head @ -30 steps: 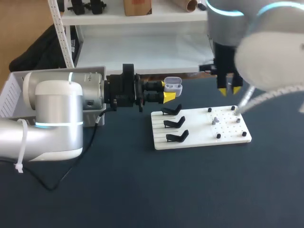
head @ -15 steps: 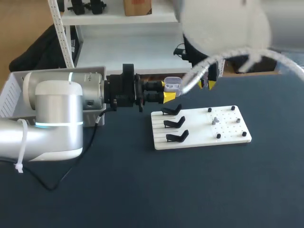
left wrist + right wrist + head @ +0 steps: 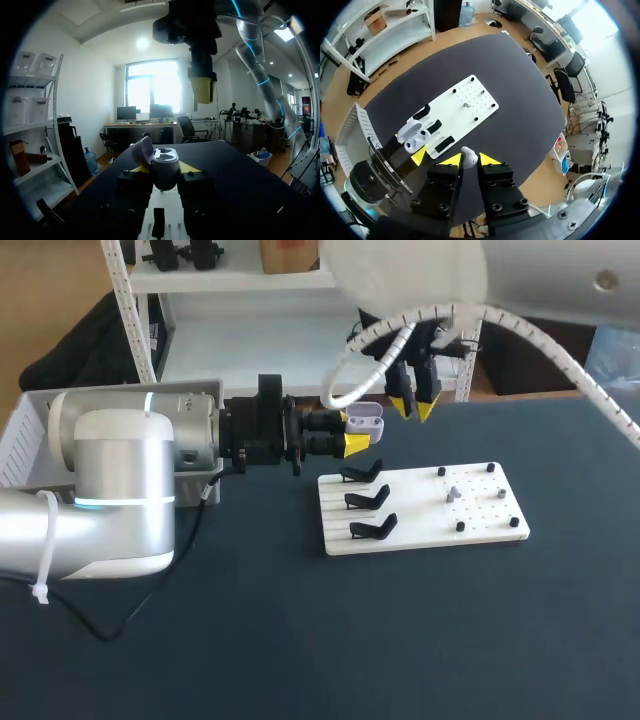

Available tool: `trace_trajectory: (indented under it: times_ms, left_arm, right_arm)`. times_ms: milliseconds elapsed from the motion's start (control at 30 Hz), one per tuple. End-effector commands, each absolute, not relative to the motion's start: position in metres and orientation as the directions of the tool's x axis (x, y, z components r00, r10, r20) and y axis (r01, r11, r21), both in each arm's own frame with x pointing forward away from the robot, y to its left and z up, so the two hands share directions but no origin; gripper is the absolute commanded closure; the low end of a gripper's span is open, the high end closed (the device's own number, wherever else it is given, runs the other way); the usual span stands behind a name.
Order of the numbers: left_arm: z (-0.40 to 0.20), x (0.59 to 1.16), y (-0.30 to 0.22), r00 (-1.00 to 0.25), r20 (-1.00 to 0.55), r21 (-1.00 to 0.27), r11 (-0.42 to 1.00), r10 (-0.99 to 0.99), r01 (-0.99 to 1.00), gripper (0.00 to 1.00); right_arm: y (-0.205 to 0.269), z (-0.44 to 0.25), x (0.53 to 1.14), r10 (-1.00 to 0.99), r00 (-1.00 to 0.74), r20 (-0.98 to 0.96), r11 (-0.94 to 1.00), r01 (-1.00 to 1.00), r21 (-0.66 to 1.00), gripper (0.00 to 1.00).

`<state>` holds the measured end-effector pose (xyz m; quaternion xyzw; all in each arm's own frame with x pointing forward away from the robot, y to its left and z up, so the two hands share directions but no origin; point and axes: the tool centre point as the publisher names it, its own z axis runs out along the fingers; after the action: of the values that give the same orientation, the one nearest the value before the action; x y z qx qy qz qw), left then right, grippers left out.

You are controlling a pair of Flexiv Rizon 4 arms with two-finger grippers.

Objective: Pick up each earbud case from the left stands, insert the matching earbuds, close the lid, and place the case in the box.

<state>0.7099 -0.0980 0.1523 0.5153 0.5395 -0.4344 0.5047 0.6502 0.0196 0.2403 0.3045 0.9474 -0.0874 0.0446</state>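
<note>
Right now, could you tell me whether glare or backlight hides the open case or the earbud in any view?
Left wrist view: daylight behind leaves the right tool dark, but the open case is evenly lit. Right wrist view: no glare, the earbud shows plainly between the tool's fingers. Head view: the open case is unshadowed.

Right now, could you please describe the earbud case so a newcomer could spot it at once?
Follow the silver left arm to its yellow-tipped jaws, near the white board. Clamped between them is the earbud case: small, white, rounded, lid open, unlike the black stands nearby.
</note>
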Motion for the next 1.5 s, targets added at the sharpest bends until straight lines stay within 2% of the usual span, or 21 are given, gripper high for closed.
trace_trajectory:
  times_ms: [33, 533, 1100, 1500]
  left_arm:
    - [0.152, 0.71, -0.098, 0.041, -0.992, 0.052, 0.093, 0.116, 0.994, 1.0]
    - [0.152, 0.71, -0.098, 0.041, -0.992, 0.052, 0.093, 0.116, 0.994, 1.0]
    - [0.152, 0.71, -0.098, 0.041, -0.992, 0.052, 0.093, 0.116, 0.994, 1.0]
    - [0.152, 0.71, -0.098, 0.041, -0.992, 0.052, 0.093, 0.116, 0.994, 1.0]
  right_arm:
    - [0.034, 0.249, 0.66, 0.736, -0.664, -0.131, 0.657, 0.747, -0.102, 1.0]
    - [0.049, 0.239, 0.68, 0.923, -0.36, -0.134, 0.347, 0.931, -0.111, 1.0]
    - [0.072, 0.223, 0.69, 0.915, -0.388, -0.112, 0.381, 0.921, -0.077, 1.0]
    - [0.065, 0.211, 0.691, 0.902, -0.419, -0.106, 0.415, 0.908, -0.052, 1.0]
